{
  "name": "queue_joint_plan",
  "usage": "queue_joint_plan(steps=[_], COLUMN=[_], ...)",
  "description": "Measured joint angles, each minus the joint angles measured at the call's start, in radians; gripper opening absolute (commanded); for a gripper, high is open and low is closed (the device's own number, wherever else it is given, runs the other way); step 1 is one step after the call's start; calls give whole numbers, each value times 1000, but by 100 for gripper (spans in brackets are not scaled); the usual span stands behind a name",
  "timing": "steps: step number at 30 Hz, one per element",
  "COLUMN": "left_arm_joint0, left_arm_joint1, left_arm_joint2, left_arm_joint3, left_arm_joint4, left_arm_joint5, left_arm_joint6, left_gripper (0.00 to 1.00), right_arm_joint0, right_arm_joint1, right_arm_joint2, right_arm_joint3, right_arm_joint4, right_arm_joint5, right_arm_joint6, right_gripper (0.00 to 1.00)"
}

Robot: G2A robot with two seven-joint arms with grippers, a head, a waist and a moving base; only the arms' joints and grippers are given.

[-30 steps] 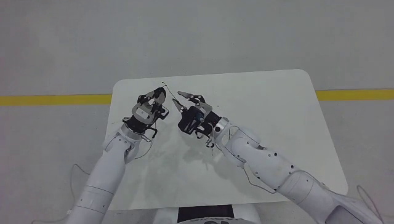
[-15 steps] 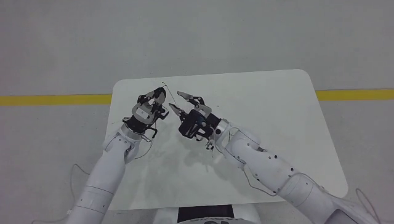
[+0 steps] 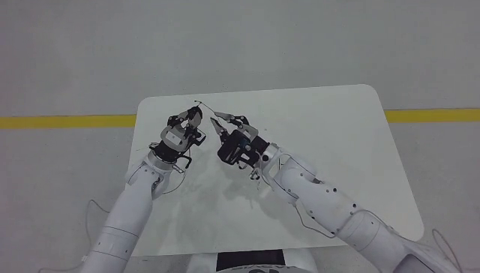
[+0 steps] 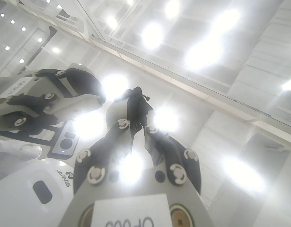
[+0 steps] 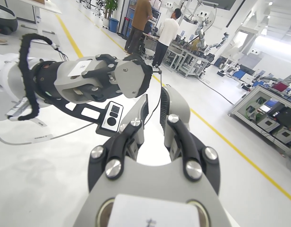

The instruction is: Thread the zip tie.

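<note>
Our left end effector [image 4: 136, 109] was clamped on the zip tie [image 5: 160, 88], whose small head poked just past the fingertips. Our right end effector [image 5: 153, 106] stood just beside it with its fingers apart and the thin strap running between them. Both were raised over the counter [image 3: 330, 123]. To do this step well, we judged we should close gently on the loose strap, keep the head still, and steer the end squarely into the head's slot without kinking it.
</note>
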Motion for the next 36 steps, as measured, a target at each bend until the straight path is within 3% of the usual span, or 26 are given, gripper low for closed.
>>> queue_joint_plan(steps=[5, 18, 36], left_arm_joint0=[0, 0, 0], left_arm_joint1=[0, 0, 0], left_arm_joint2=[0, 0, 0], left_arm_joint3=[0, 0, 0], left_arm_joint4=[0, 0, 0], left_arm_joint5=[0, 0, 0], left_arm_joint6=[0, 0, 0], left_gripper=[0, 0, 0], right_arm_joint0=[1, 14, 45], right_arm_joint1=[-2, 9, 80], right_arm_joint2=[0, -10, -48], right_arm_joint3=[1, 4, -15], right_arm_joint4=[0, 0, 0], right_arm_joint5=[7, 22, 89], right_arm_joint6=[-4, 12, 101], right_gripper=[0, 0, 0])
